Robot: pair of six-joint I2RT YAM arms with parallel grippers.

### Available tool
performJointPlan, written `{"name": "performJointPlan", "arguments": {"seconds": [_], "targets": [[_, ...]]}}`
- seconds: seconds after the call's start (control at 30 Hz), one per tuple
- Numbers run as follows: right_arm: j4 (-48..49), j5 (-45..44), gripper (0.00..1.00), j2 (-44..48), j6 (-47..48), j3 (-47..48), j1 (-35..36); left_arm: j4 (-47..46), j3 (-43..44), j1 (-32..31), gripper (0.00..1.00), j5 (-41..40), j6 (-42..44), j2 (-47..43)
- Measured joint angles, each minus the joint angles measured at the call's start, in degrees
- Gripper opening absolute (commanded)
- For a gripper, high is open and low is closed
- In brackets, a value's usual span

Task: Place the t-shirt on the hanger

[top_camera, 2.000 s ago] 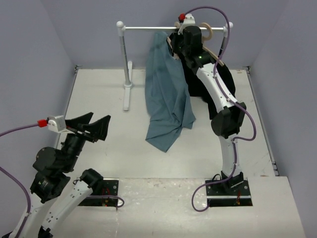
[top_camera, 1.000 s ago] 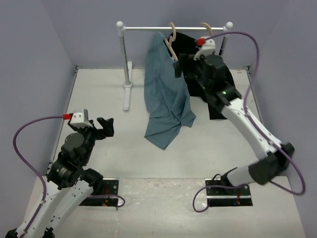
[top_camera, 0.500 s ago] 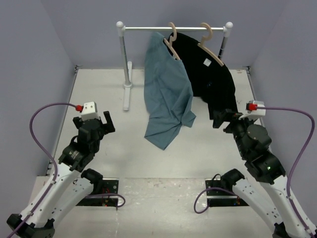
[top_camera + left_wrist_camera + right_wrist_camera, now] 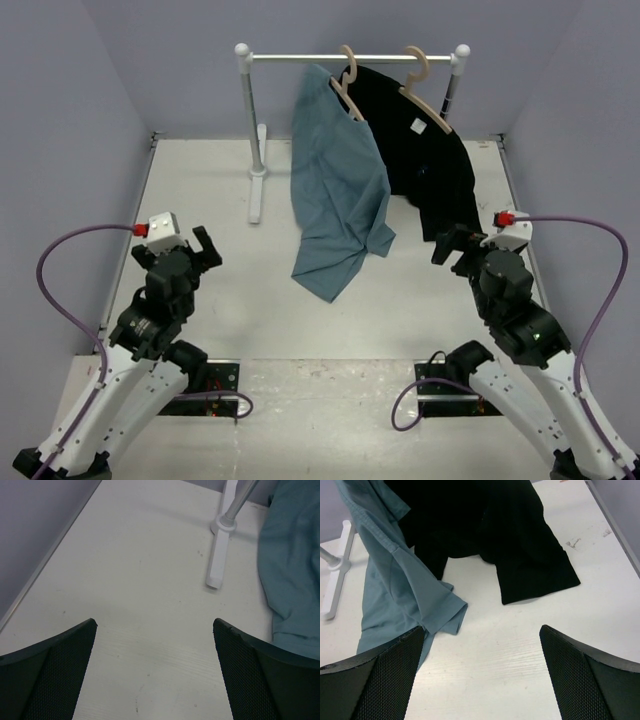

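Note:
The slate-blue t-shirt (image 4: 338, 190) hangs from the pale wooden hanger (image 4: 345, 78) on the rail, its lower part trailing onto the table; it also shows in the right wrist view (image 4: 395, 580) and at the edge of the left wrist view (image 4: 292, 565). My left gripper (image 4: 203, 250) is open over bare table at the near left, well away from the shirt. My right gripper (image 4: 450, 246) is open at the near right, just below the black shirt's hem. Nothing lies between either pair of fingers (image 4: 155, 625) (image 4: 482, 630).
A black shirt (image 4: 425, 160) with a small white label hangs on a second wooden hanger (image 4: 420, 75) right of the blue one. The white rail (image 4: 350, 57) stands on a post (image 4: 250, 110) with a white foot (image 4: 218, 562) at the back.
Both arms have drawn back towards their bases: the left gripper slid a little left and down, the right gripper came back from the rail and opened. The shirts and hangers have hardly moved.

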State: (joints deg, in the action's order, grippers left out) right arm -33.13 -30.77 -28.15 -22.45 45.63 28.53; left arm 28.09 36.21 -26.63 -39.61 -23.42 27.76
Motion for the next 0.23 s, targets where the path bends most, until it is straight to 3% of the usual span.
{"name": "performJointPlan", "arguments": {"seconds": [0.23], "targets": [[-0.04, -0.43, 0.99, 0.49, -0.10, 0.00, 0.00, -0.16, -0.48, 0.00, 1.00, -0.16, -0.02, -0.06]]}}
